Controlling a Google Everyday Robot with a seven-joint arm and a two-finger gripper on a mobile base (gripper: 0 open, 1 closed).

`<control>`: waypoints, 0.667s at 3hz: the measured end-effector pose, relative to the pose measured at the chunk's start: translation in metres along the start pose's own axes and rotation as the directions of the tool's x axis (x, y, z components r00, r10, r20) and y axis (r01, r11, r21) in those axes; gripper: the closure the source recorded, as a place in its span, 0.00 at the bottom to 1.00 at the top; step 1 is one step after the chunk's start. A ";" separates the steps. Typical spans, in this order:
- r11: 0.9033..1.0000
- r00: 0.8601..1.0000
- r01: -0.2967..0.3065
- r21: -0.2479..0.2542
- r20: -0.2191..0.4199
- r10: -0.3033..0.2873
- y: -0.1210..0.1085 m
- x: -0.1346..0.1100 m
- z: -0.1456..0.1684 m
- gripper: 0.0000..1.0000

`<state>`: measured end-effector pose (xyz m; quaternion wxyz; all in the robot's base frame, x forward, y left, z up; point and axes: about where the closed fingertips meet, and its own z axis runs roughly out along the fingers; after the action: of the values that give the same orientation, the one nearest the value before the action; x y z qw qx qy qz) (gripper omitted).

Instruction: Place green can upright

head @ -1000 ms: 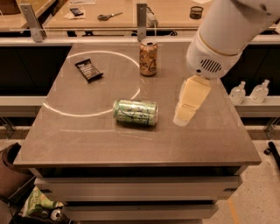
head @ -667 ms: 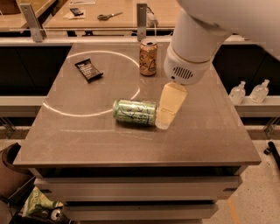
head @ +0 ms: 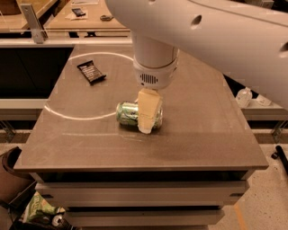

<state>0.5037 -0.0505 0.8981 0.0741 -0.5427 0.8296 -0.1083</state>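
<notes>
Right over green can (head: 128,113) (lying sideways, mid tbl (head: 207,134)) hangs gripper (head: 147,126).

Gripper (head: 146,125) low at table centre, in front of green can (head: 128,113): covers can's mid section + most of right half; only left end + thin sliver at right show. Can't tell which end has pull-tab. Arm (head: 216,36) cut off by top + right edges; blocks far-right corner of table (head: 189,148). Black wrapper (head: 91,72): print too small to read. Back-counter items (head: 78,12): blurred, unidentifiable. Brown bin (head: 9,173) cut by left edge.
</notes>
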 end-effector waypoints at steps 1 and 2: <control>0.998 0.998 0.049 -0.033 -0.025 -0.049 0.006 -0.016 0.005 0.00; 0.993 0.997 0.083 -0.078 0.004 -0.083 0.010 -0.023 0.008 0.00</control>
<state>0.5062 -0.0262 0.8877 0.0485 -0.5794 0.8098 -0.0789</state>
